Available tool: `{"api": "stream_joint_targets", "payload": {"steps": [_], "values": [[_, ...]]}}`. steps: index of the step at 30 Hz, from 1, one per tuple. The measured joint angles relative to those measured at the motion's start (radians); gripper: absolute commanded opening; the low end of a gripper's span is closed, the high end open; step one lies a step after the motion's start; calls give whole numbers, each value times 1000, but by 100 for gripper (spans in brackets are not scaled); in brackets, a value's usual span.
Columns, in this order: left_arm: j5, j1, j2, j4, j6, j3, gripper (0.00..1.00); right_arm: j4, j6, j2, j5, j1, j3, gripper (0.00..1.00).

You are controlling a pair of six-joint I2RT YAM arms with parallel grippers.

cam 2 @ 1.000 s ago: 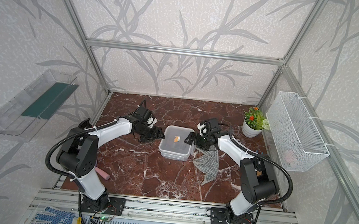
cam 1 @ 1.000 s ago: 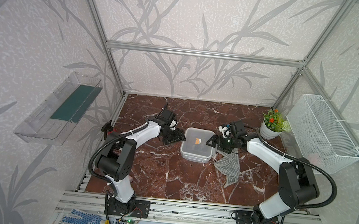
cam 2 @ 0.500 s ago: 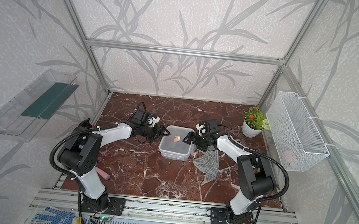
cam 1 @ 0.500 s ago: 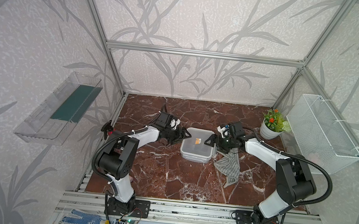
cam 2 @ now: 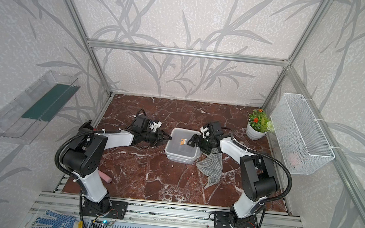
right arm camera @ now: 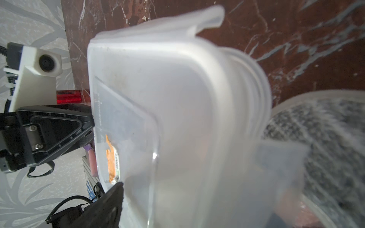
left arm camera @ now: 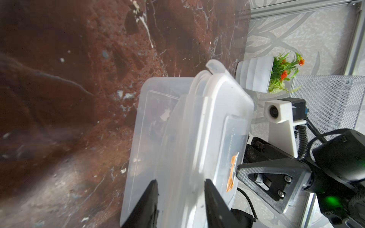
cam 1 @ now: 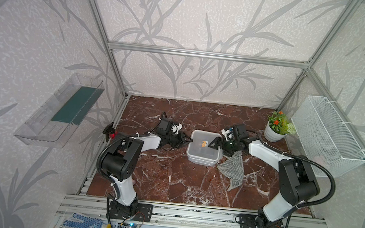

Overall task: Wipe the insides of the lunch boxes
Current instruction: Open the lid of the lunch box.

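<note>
The lunch boxes lie between left hand and right hand.

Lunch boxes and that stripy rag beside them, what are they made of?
The lunch boxes look like cloudy see-through plastic, smooth and slightly shiny: the red floor shows through their walls. The rag looks like soft cloth, probably woven, grey with pale stripes: it lies crumpled and floppy.

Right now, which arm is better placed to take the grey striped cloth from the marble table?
Right. The grey striped cloth lies beside the right gripper, on that arm's side of the stacked translucent plastic lunch boxes. The left gripper is across the stack, astride its edge.
</note>
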Motion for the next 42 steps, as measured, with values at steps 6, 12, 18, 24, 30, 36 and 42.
{"api": "stream_joint_targets", "payload": {"steps": [6, 12, 18, 24, 30, 36, 42], "values": [[-7, 6, -6, 18, 3, 1, 10, -6, 2, 0, 20, -3, 0, 87], [-19, 11, -10, 16, -9, 2, 6, -12, 2, -1, 19, -6, 0, 80], [-29, 11, -11, -3, 0, 2, 6, -51, -4, -34, 36, -7, 12, 76], [-28, 6, -11, -43, 10, 2, 6, -115, -34, -69, 73, -2, 34, 78], [-29, 1, -12, -74, 22, 2, 7, -153, -46, -75, 88, 0, 35, 80], [-29, -1, -21, -102, 34, 2, 7, -205, -64, -140, 123, 4, 35, 77], [-31, -1, -21, -112, 37, 5, 7, -229, -69, -189, 142, 5, 40, 60]]}}
